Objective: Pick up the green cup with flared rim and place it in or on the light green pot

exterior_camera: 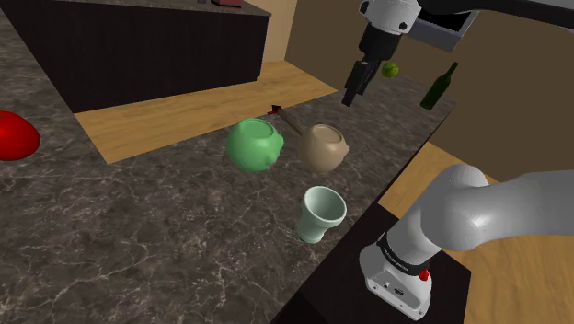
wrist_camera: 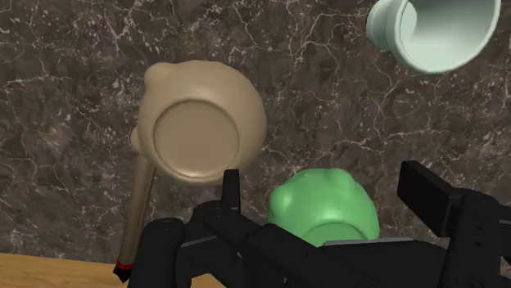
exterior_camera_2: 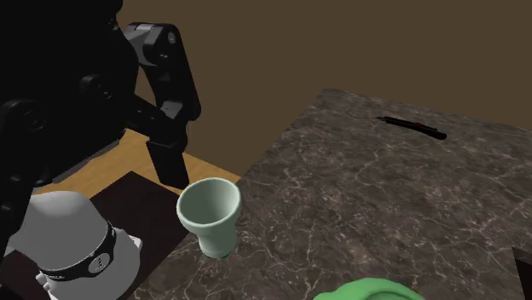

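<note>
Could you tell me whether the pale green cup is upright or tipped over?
Upright: the cup stands on its narrow base, flared rim up, apparently empty.

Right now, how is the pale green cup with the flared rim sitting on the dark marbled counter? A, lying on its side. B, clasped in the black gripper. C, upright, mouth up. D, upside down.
C: the pale green cup stands on its narrow foot, mouth open upward, with the black gripper hovering open, apart from it.
</note>
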You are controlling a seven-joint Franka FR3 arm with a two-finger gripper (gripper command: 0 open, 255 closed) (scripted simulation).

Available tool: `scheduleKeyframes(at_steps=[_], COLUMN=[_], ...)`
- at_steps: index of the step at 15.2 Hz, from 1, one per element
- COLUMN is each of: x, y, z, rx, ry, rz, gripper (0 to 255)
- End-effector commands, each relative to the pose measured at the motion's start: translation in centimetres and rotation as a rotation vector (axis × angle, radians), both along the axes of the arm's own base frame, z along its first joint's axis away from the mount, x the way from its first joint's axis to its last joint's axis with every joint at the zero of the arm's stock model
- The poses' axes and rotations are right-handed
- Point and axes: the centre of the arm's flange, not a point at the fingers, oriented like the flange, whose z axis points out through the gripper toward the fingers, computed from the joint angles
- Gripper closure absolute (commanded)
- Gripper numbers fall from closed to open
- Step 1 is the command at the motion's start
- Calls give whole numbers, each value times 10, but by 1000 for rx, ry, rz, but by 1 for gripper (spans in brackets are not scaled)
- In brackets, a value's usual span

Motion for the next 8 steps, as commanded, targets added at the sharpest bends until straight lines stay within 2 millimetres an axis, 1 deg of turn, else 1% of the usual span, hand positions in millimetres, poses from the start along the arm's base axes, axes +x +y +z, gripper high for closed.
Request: scheduleKeyframes(at_steps=[1,8], x=[0,-28], y=[0,27], z=[0,-76], rx=[0,73], ry=[0,41], rz=[0,25], gripper=[0,0])
